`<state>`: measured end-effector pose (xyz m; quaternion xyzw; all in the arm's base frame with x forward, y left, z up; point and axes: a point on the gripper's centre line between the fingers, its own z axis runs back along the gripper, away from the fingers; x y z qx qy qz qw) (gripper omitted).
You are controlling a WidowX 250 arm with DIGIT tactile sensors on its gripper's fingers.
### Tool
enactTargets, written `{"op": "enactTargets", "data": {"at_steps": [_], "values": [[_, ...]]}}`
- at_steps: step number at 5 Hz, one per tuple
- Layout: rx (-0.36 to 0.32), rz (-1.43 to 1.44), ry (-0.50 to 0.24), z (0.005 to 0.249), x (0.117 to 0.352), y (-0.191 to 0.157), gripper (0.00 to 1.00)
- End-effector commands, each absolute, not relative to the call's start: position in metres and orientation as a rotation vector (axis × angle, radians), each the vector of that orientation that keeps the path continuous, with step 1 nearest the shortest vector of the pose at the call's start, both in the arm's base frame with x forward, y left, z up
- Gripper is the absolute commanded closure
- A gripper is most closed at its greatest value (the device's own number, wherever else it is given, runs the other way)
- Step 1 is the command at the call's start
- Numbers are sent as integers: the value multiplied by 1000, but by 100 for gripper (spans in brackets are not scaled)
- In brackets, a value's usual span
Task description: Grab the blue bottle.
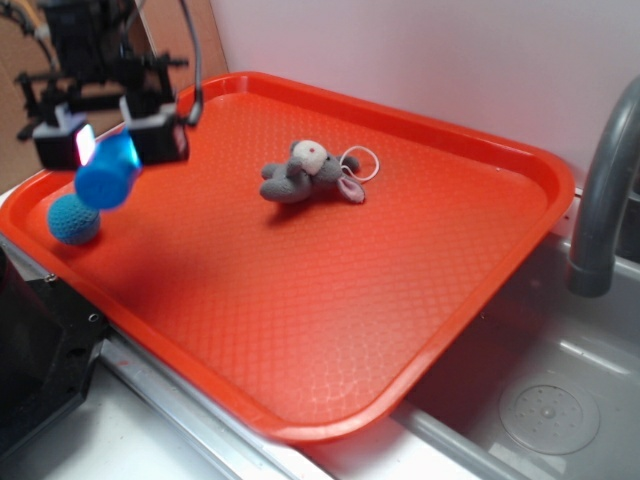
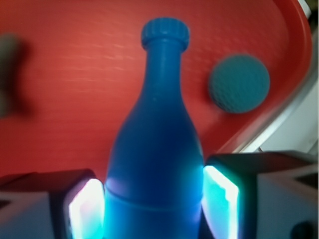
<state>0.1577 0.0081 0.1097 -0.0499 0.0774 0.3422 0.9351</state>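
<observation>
Jaws closed on the lower body of the blue bottle (image 2: 157, 149): in the wrist view each pale, glowing pad (image 2: 85, 209) presses flat against one side of the bottle, with no gap visible on either side. The gripper (image 1: 108, 142) is black and blocky, with box-shaped finger ends, and sits over the left corner of the tray (image 1: 480, 150).

The bottle is smooth, glossy plastic. Its cylindrical body carries a faint moulded ring low down, tapers through a sloped shoulder to a narrow neck, and ends in a ribbed cap. In the exterior view it is held off the tray surface, tilted, projecting down and away from the fingers.

The tray is red-orange plastic, rectangular with rounded corners and a raised rim; its floor has a fine cross-hatched texture.

A teal ball (image 1: 74, 219) with a knitted or crocheted, dimpled surface rests on the tray near the left corner, just below the bottle in the exterior view; contact between the two cannot be determined.

A small grey plush toy (image 1: 305, 173) with a pale face and a white loop lies near the tray centre, well apart from the gripper.

A grey curved faucet (image 1: 603, 190) stands at the right over a metal sink (image 1: 540, 400).
</observation>
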Motion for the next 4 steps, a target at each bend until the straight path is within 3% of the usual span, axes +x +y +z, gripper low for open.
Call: {"op": "enactTargets", "data": {"at_steps": [1,3,4], "values": [[-114,434,38,164,198,11,100],[-66,380,-104,184,205,1,100],[-61,385,-72,181,209,3,100]]}}
